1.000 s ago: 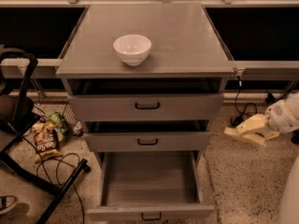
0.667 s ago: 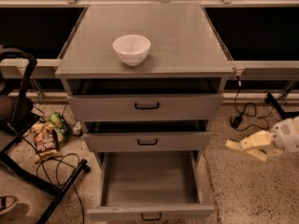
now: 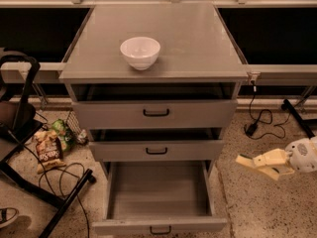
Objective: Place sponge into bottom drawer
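The bottom drawer [image 3: 158,195] is pulled well out toward the camera, its grey floor bare to view and its black handle [image 3: 160,230] at the near edge; the sponge is in the tool's fingers. The tool [image 3: 249,165] hangs over the speckled floor [image 3: 257,207] to the right of the open drawer, apart from it, its pale fingers [image 3: 265,158] closed and pointing left with the sponge held between them. Left of the cabinet lie snack bags [image 3: 48,148] and black cables [image 3: 59,180] beside a black stand [image 3: 29,182]. Above, the middle drawer [image 3: 156,150] and top drawer [image 3: 156,113] stand slightly out; on the counter [image 3: 198,43] a white bowl [image 3: 140,52] sits near the front edge, left of middle.
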`<state>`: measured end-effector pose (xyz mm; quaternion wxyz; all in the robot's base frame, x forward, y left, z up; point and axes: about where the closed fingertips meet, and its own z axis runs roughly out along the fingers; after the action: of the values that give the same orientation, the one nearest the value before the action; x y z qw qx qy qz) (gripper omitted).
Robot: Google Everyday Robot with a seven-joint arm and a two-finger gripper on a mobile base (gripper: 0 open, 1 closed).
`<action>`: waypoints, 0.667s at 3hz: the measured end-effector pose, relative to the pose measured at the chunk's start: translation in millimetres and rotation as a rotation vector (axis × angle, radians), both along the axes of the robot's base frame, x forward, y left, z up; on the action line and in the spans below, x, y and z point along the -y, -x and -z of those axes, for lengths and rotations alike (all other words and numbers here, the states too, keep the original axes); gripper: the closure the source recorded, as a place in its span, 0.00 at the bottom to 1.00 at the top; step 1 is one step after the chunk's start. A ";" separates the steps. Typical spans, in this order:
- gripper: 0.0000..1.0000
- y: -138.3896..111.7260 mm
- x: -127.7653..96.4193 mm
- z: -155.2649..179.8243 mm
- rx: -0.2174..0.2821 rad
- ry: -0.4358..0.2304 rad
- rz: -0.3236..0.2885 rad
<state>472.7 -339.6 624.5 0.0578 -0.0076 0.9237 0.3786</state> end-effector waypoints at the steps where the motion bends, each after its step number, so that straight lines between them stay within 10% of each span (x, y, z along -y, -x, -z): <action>1: 1.00 -21.7 -25.5 36.6 -0.013 -0.066 -0.021; 2: 1.00 -58.0 -88.1 136.0 -0.079 -0.193 -0.049</action>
<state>530.7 -251.5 488.5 0.0126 -0.0098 0.8840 0.4673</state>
